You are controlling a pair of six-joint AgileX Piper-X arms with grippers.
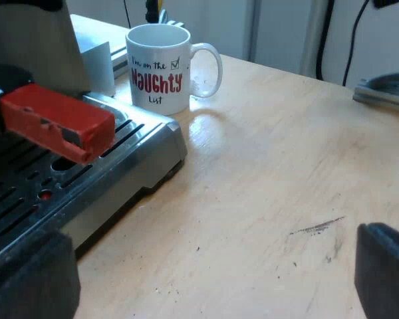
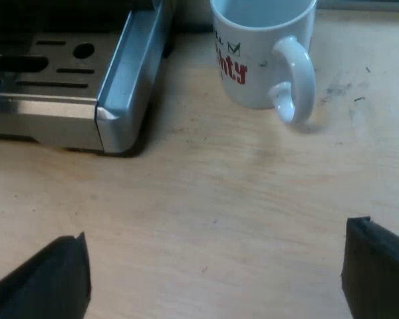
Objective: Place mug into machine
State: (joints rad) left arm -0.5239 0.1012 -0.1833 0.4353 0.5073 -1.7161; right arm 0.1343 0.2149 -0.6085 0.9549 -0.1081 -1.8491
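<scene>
Item 1, left pincer (image 1: 206, 282): released, its two black fingers (image 1: 386, 272) spread wide with only bare table (image 1: 272, 186) between them, held low over the wood. Item 2, right pincer (image 2: 213, 276): likewise released, fingers (image 2: 50, 279) set far apart, nothing gripped, hovering over the table (image 2: 206, 199). Item 3, mug (image 1: 163, 66): white, upright, printed "I'm on the Naughty List" in red and dark lettering with a small tick box; it stands on the table well ahead of the left pincer, beyond the corner of the machine's drip tray (image 1: 143, 149), near that corner but off the tray, with its handle turned away from the machine. Seen from the right pincer, the mug (image 2: 263, 53) stands straight ahead and apart from the fingers, its handle swung round toward that pincer, with the drip tray (image 2: 123, 86) alongside it. Item 4, red handle end (image 1: 56, 119): a red block on a dark stem, jutting over the slotted grille, close above the left pincer's finger on the machine's side. Item 5, dark smudge (image 1: 318, 227): a short streak on the wood just ahead of the left pincer's other finger.
</scene>
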